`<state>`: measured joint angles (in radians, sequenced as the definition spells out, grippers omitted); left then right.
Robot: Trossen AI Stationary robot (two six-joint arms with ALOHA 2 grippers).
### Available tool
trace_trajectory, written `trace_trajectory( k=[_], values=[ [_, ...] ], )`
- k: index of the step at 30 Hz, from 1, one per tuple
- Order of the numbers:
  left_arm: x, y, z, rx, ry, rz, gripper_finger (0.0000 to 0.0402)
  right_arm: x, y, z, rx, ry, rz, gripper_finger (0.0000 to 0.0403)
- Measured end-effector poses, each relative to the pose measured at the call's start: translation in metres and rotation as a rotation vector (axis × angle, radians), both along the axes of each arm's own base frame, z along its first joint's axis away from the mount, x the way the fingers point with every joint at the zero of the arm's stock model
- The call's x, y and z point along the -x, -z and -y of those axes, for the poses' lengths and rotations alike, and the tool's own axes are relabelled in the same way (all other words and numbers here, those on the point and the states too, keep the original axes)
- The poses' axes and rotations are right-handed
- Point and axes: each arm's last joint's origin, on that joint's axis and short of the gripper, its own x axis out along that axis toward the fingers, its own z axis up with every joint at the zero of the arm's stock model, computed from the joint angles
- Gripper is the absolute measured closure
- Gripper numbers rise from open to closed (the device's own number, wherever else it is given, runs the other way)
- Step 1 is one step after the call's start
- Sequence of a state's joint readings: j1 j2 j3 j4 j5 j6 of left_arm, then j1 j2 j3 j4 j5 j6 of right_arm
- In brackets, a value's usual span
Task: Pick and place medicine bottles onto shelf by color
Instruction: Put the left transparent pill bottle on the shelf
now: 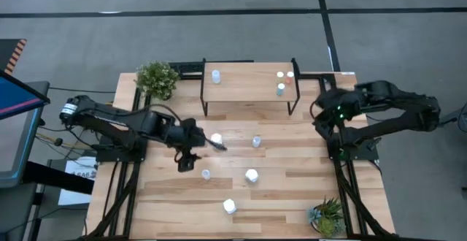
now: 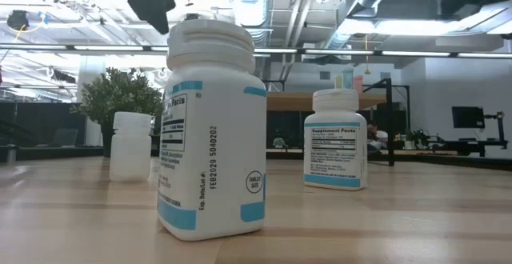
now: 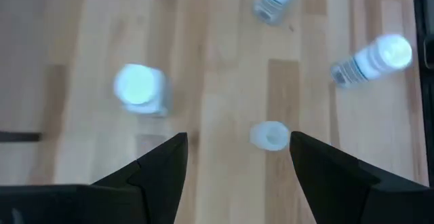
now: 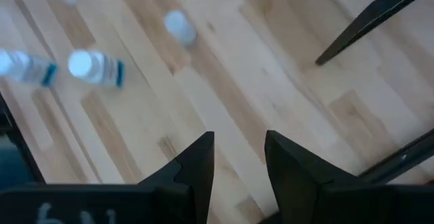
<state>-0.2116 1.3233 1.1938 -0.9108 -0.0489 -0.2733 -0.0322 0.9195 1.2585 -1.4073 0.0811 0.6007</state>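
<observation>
White bottle (image 2: 210,128) label legible low view only | shelf (image 1: 248,86) overhead

The bottle (image 2: 210,132) was white with pale-blue label bands and black print. The shelf (image 1: 248,86) had a light wood top and black legs. The plant (image 1: 157,78) was green.

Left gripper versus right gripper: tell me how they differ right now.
The left gripper hangs over the middle of the table among the bottles, its jaws wide with a small pale bottle just ahead; the right gripper sits back at the table's right edge beside the shelf, jaws narrower, over bare wood. Both are dark, two-fingered and empty.
</observation>
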Motion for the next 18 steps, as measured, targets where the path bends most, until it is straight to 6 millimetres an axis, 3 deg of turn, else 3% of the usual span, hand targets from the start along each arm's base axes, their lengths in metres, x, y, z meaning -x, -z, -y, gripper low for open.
trace_trajectory(
  k=[9,18],
  values=[
    [-0.016,0.033,0.031,-0.01,0.087,-0.137,0.0148,-0.002,0.025,-0.011,-0.04,-0.012,-0.071,0.0254],
    [-0.036,0.075,0.053,-0.057,0.124,-0.26,0.0128,-0.003,0.027,-0.016,-0.047,-0.036,-0.076,0.0264]
  ],
)
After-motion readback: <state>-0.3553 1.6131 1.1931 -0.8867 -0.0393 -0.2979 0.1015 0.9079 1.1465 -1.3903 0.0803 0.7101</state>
